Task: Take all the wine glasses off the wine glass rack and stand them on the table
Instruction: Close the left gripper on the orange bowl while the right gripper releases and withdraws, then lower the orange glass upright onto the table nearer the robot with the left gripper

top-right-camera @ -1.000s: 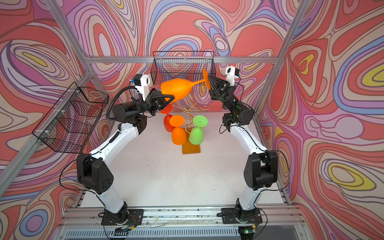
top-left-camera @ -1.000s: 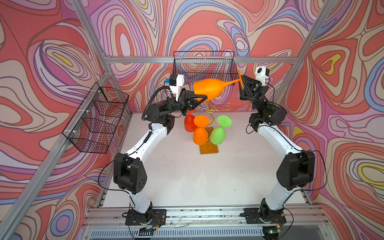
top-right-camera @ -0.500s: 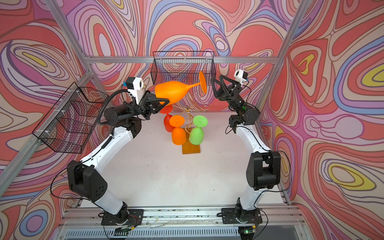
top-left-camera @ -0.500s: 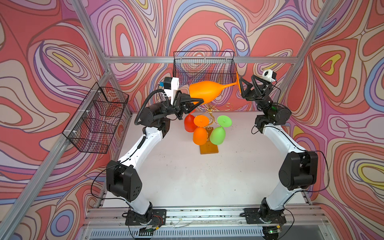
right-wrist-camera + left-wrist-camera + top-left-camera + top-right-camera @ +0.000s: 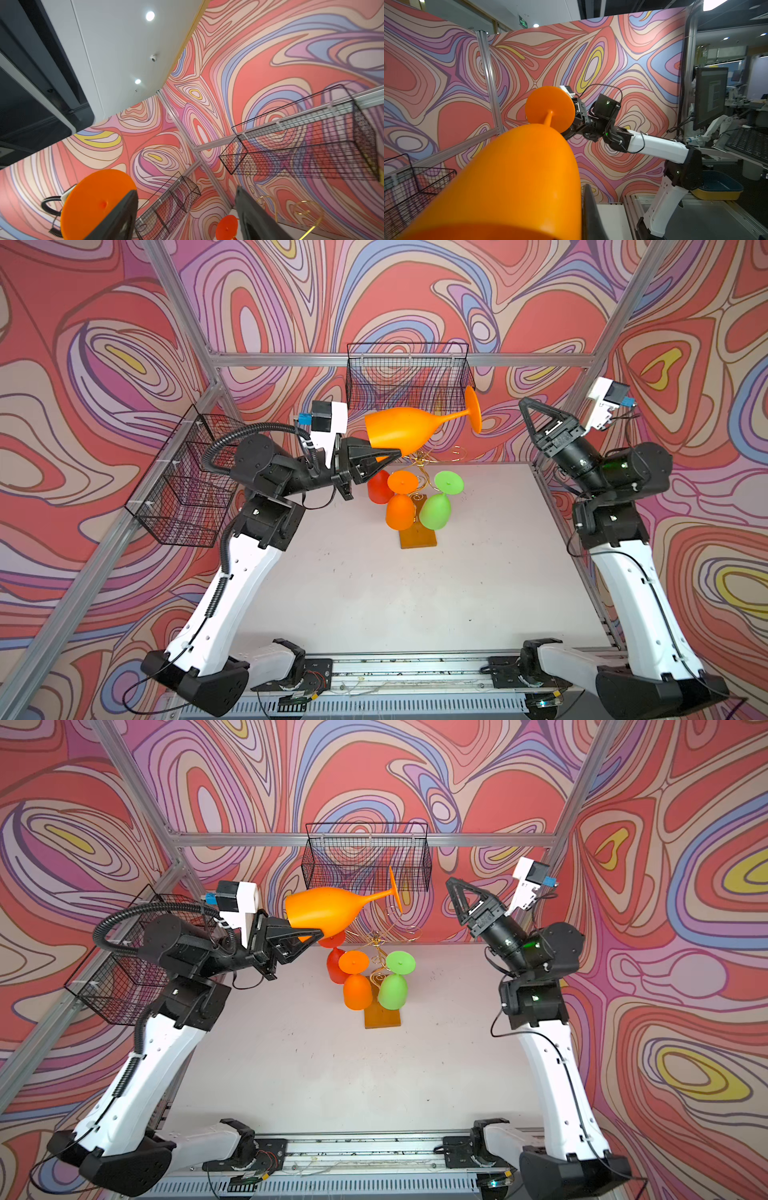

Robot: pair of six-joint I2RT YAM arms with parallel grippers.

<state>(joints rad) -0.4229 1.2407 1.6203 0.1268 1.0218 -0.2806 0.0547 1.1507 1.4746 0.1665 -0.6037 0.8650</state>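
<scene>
Top views: my left gripper (image 5: 384,454) (image 5: 307,934) is clamped tight on the bowl rim of the big orange wine glass (image 5: 399,433) (image 5: 324,913), and both top views agree.
Glass pose: it's on its side up in the air, bowl end at my left gripper, stem and foot pointing across at my right gripper (image 5: 525,404).
Glass vs rack: it's higher than the gold curls of the wine glass rack (image 5: 417,538) and over toward my left side. Can't tell whether the bowl brushes the top wire.
Right gripper: fingers spread wide with nothing between them. The glass's foot is near the tips, with a clear gap.
Right wrist view: the orange foot (image 5: 97,203) shows beside one of my fingers (image 5: 120,218), outside the open space between them.
Left wrist view: the bowl (image 5: 512,176) fills the lower left of the view, with the foot beyond it and my right arm past that.
On the rack: red glass (image 5: 379,489), small orange glass (image 5: 400,510) and green glass (image 5: 435,510) hang bowl-down. The wooden base sits on the table (image 5: 374,593).
Background: back basket (image 5: 409,373) and side basket (image 5: 183,489), both black mesh, are on the walls.
</scene>
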